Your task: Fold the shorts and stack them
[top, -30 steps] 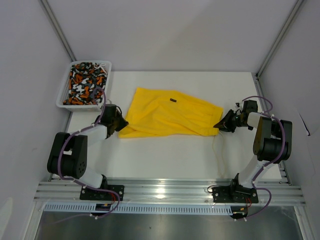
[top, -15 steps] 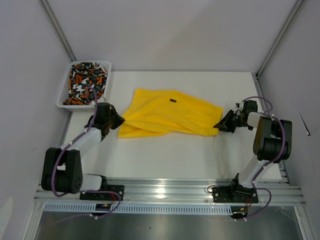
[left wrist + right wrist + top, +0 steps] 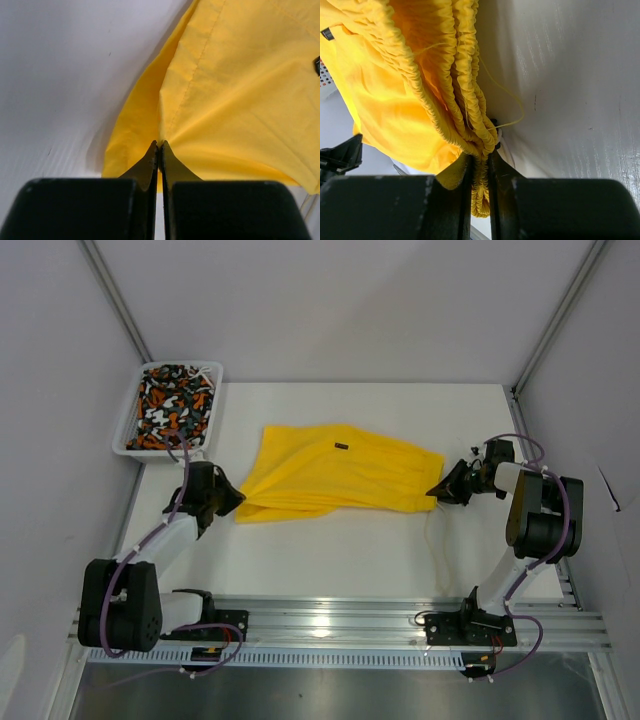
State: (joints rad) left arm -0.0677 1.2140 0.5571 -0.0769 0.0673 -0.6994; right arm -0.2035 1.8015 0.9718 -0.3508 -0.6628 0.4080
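Left gripper point(image 3: 235, 502) point(image 3: 159, 145) is clamped tight on the near-left corner of the yellow shorts point(image 3: 340, 480) point(image 3: 240, 90), and we see the cloth pucker into creases right where the two fingertips meet. Right gripper point(image 3: 437, 491) point(image 3: 480, 157) is closed on the bunched waistband point(image 3: 465, 75) at the opposite end, with the gathered elastic squeezed between its fingers.

Against a second ago, we find the left arm unfolded: its elbow was tucked close to the basket side and is now drawn toward the near edge, with the forearm stretched out to the cloth. The left edge of the shorts has slid a little toward the near side, and the small dark tag point(image 3: 342, 447) point(image 3: 317, 65) point(image 3: 327, 33) has shifted with it. The right gripper and its end of the cloth sit where they were.

We see the yellow shorts spread across the middle of the white table point(image 3: 330, 550), stretched between both grippers, wide at the left and narrowing to a blunt edge at the right. A fold runs under the near-left corner. A thin pale drawstring point(image 3: 512, 105) loops loose beside the waistband.

The patterned shorts point(image 3: 170, 405) lie crumpled in the white basket point(image 3: 128, 448) at the far-left corner, well apart from the yellow pair.
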